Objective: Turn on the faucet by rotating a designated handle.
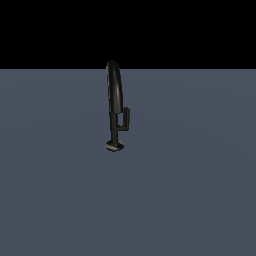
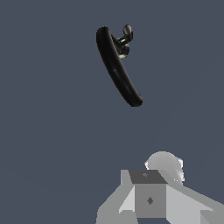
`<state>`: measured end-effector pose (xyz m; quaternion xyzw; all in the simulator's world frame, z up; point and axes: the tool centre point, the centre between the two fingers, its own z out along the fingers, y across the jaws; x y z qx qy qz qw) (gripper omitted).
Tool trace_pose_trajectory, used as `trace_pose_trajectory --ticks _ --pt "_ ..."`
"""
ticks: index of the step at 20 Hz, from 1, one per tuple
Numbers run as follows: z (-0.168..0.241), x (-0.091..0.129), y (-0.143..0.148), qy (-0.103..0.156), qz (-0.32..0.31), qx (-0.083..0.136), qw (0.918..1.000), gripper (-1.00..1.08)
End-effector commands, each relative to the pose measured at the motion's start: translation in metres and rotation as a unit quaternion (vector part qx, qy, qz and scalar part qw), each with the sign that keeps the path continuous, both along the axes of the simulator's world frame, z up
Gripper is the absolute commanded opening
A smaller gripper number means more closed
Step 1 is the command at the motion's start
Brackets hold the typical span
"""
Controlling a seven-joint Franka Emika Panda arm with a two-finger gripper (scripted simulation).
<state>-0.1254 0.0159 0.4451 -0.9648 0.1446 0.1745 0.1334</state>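
Nearest to the wrist camera, grey and white blocks of the gripper [image 2: 151, 199] are seen, with a rounded pale part behind them. No fingertips are shown in this view, so it cannot be told whether the gripper is open or closed, and nothing is seen to be held by it. The gripper is not shown at all in the exterior view.

Further out from the gripper, well apart from it and not touched by it, one faucet [image 1: 114, 100] is placed on the flat grey-blue bench [image 1: 190, 190]. It is glossy black and slim. From the wrist view it is looked at from above, so its arched spout [image 2: 118, 65] is seen as one long curved bar.

One handle [image 1: 126, 117] is counted. It is a short upright bar, joined to the thin stem by a small side stub, and it is much shorter than the spout. In the exterior view it is found on the exterior view's right of the stem. In the wrist view it is seen beyond the spout, on the side away from the gripper.

At the bottom of the stem, one small round base [image 1: 114, 146] is set on the bench.
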Motion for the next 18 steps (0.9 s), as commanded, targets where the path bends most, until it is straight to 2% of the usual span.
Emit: trace_pose_trajectory --ticks 1,10,18 --pt "-0.008 0.014 0.0 0.02 -0.017 0.016 0.9995 -1.0" --pt "-0.041 0.062 -0.003 0.092 -0.08 0.075 0.9897 -1.0" --pt "-0.078 0.102 -0.007 0.159 -0.137 0.13 0.9691 -1.0"
